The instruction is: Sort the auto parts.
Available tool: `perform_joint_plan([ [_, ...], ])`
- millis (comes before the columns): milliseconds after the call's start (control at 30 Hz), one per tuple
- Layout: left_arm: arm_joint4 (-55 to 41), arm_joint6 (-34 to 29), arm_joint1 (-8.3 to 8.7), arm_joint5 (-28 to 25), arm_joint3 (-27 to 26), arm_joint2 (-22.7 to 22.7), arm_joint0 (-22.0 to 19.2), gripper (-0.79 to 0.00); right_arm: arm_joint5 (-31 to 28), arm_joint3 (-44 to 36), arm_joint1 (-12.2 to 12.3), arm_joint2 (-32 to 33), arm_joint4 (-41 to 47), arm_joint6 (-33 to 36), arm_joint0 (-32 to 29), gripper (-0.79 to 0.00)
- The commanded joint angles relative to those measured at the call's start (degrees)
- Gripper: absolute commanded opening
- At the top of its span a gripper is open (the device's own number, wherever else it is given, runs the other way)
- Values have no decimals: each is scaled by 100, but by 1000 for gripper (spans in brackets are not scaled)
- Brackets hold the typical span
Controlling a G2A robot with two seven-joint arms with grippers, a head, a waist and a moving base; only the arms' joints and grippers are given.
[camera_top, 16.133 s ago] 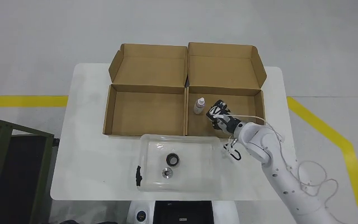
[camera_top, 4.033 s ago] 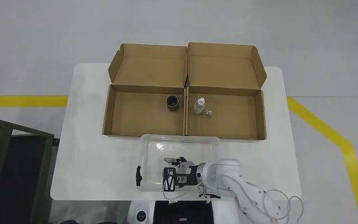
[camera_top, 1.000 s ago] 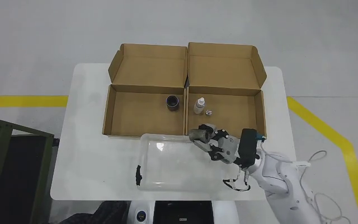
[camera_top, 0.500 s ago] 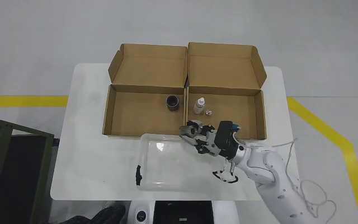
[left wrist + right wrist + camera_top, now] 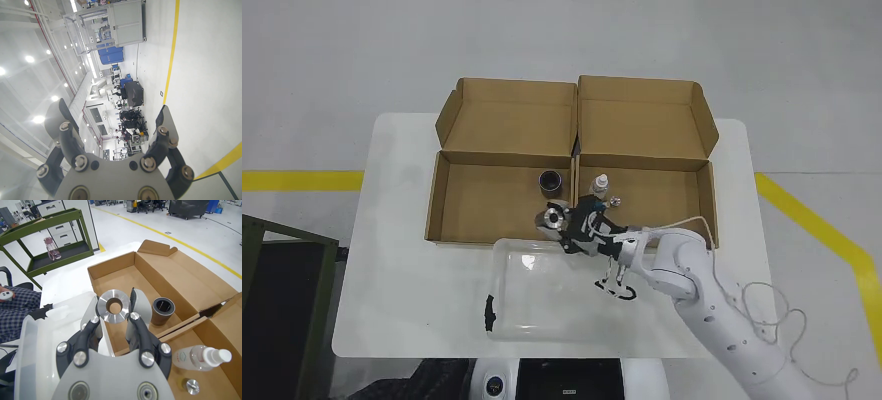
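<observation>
While sorting is under way, the views read as follows.

**Top view.** Just left of frame centre, the right gripper has its jaws clamped on a silver ring. It holds the ring over the lower right corner of the left box. A dark sleeve already stands in that box, near its right wall. The right box holds a bottle and a small silver part at its left end. Below both boxes, on the white worktop, the clear bin shows no further part on its floor.

**Left wrist view.** At lower centre, the left gripper has its jaws wide apart and grips nothing. It faces the hall rather than the worktop.

**Right wrist view.** At frame centre the ring is pinched by its rim between the jaws, bore toward the camera. It hangs above the left box, close to the wall nearest the bin. The sleeve stands upright right of centre. The bottle and the small part sit at lower right.

**Progress.** Three items appear sorted and one is in hand, probably the last. What remains is to lower the ring beside the sleeve and let go.
</observation>
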Motion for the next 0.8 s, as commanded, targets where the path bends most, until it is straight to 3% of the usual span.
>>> perform_joint_plan([
  [0, 0, 0, 0, 0, 0, 0, 0, 0, 111, 161, -44, -100, -1, 82, 201, -785],
  [267, 0, 0, 0, 0, 0, 0, 0, 0, 428, 586, -212, -554, -274, 551, 769, -785],
  [767, 0, 0, 0, 0, 0, 0, 0, 0, 613, 1193, -444, -1048, -568, 1106, 1293, -785],
])
